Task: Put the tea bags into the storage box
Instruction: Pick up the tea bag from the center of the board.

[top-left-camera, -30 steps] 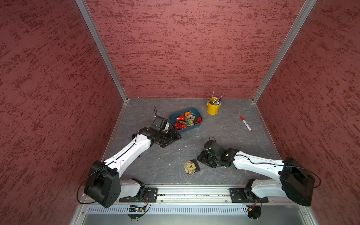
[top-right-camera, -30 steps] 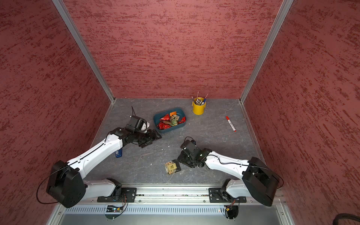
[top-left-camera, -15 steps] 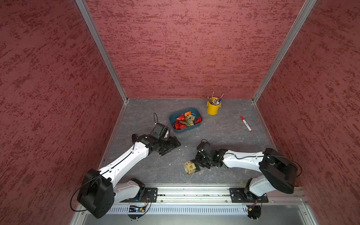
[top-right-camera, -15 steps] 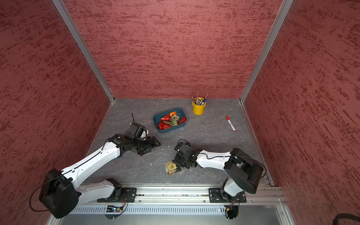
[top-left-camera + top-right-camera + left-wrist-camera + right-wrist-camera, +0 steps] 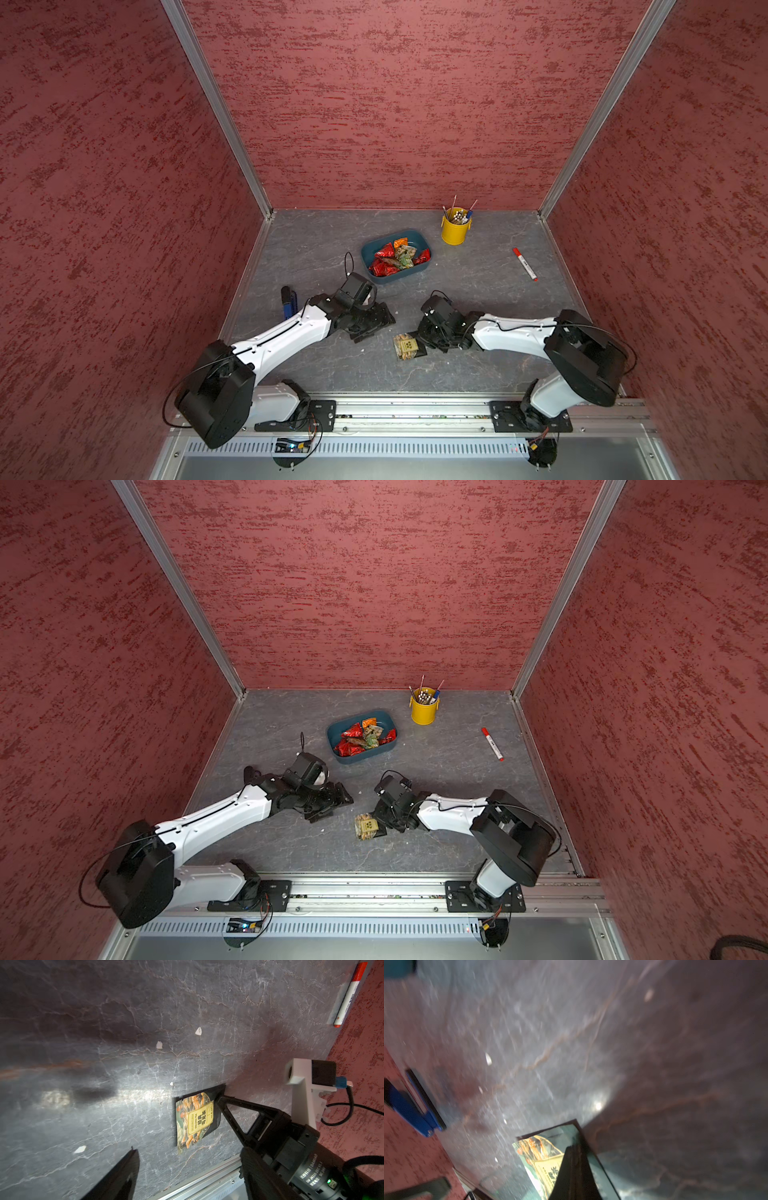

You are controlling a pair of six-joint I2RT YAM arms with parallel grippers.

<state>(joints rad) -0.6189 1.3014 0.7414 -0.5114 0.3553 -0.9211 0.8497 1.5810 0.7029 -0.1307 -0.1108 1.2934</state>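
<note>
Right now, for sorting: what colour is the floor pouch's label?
Pouch label: yellow; left wrist view.

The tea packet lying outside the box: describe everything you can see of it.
The tea packet is a flat, glossy black pouch with a clear face showing orange-tan contents and a yellow square label reading Oolong Tea. It lies label up on the grey table, apart from the box. The right gripper, shut, seems to pinch its dark edge near a corner.

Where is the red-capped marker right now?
In both top views the marker lies on the grey tabletop near the right wall, right of the yellow pencil cup.
</note>
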